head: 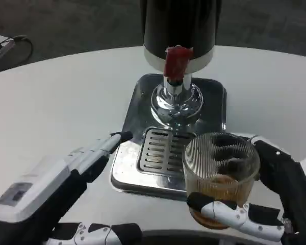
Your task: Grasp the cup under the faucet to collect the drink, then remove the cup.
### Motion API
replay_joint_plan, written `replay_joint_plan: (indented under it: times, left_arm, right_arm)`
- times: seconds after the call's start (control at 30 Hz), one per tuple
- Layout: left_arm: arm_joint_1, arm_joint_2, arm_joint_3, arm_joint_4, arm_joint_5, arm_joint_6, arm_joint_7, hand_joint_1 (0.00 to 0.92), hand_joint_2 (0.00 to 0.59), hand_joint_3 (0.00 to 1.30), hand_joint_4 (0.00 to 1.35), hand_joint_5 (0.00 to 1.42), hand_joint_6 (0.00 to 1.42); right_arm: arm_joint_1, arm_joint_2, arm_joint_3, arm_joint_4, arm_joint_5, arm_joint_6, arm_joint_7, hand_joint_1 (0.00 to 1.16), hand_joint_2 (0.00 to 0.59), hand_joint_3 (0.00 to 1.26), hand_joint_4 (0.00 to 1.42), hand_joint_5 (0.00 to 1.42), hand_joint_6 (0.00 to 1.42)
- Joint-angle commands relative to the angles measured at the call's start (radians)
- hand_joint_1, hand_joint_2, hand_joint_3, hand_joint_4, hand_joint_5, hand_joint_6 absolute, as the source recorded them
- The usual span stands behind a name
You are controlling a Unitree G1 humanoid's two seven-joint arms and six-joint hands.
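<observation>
1 cup (220,171), upright at lower right, clasped by right hand (265,196), below-right of faucet (176,64); left hand (79,166) spread, holding nothing.

Clear ribbed cup (220,168) — amber drink (219,190), red faucet (176,62)

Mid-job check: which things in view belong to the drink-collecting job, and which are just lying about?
Job:
- ribbed glass cup with brown drink, held by right hand
- dispenser with red faucet lever
- drip tray
- left hand, by the tray

Lying about:
- cable at far left
</observation>
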Motion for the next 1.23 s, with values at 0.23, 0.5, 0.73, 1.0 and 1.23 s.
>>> replay_joint_plan:
  times: [0.23,0.5,0.73,1.0,1.23]
  left_arm:
    - [0.075,-0.011,-0.014,-0.068,0.07,0.047,0.01,0.0,0.045,0.02,0.0,0.0,0.06]
    - [0.086,-0.012,-0.028,-0.062,0.083,0.058,0.014,0.0,0.051,0.02,0.0,0.0,0.06]
    - [0.092,-0.008,-0.027,-0.062,0.087,0.054,0.012,0.0,0.052,0.02,0.0,0.0,0.06]
    - [0.095,-0.002,-0.025,-0.067,0.088,0.058,0.007,0.0,0.052,0.02,0.0,0.0,0.06]
    - [0.094,-0.004,-0.025,-0.066,0.086,0.062,0.008,0.0,0.052,0.02,0.0,0.0,0.06]
  right_arm:
    - [0.057,-0.013,0.005,-0.064,0.015,-0.061,0.004,1.12,0.186,0.88,0.96,0.94,0.56]
    - [0.059,-0.017,0.001,-0.071,0.019,-0.058,0.01,1.12,0.187,0.89,0.97,0.94,0.56]
    - [0.067,-0.022,0.004,-0.071,0.018,-0.07,0.012,1.12,0.187,0.89,0.97,0.94,0.56]
    - [0.066,-0.025,0.003,-0.071,0.014,-0.075,0.014,1.12,0.187,0.88,0.97,0.94,0.56]
    - [0.072,-0.026,0.004,-0.068,0.016,-0.072,0.015,1.12,0.187,0.88,0.97,0.94,0.56]
